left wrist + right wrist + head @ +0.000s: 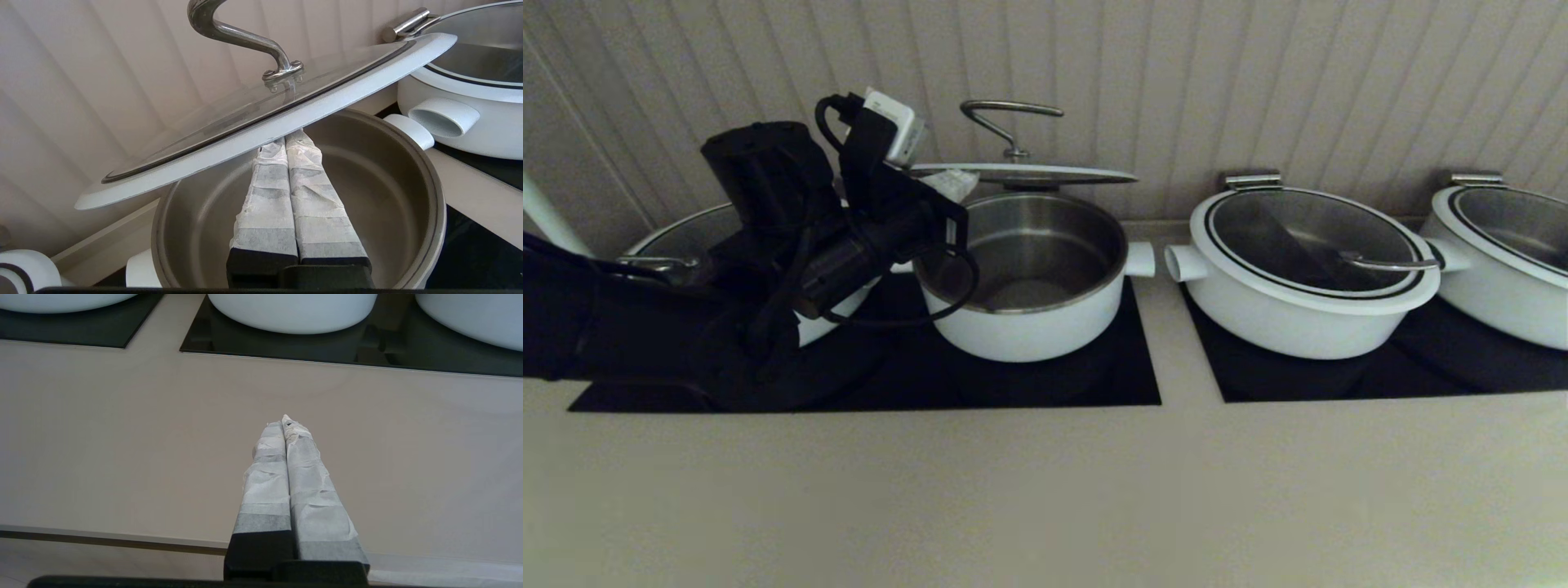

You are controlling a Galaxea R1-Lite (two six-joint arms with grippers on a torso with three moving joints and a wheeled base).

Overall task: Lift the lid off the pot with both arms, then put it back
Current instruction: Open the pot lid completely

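The lid (1021, 173) is off the pot (1029, 327) and hangs a little above its open steel inside, tilted with its front edge raised, with its arched handle (1011, 110) up. My left gripper (952, 186) reaches in from the left. In the left wrist view its taped fingers are shut together, and the gripper's tips (286, 139) are under the lid's white rim (229, 143), over the pot (367, 183). My right gripper (284, 422) is shut and empty over the beige counter, out of the head view.
A wider white pot with a glass lid (1307, 269) stands right of the pot, and another (1511, 253) at the far right. A third (678, 245) sits at the left behind my left arm. A ribbed wall is close behind. The pots stand on black cooktops (1094, 384).
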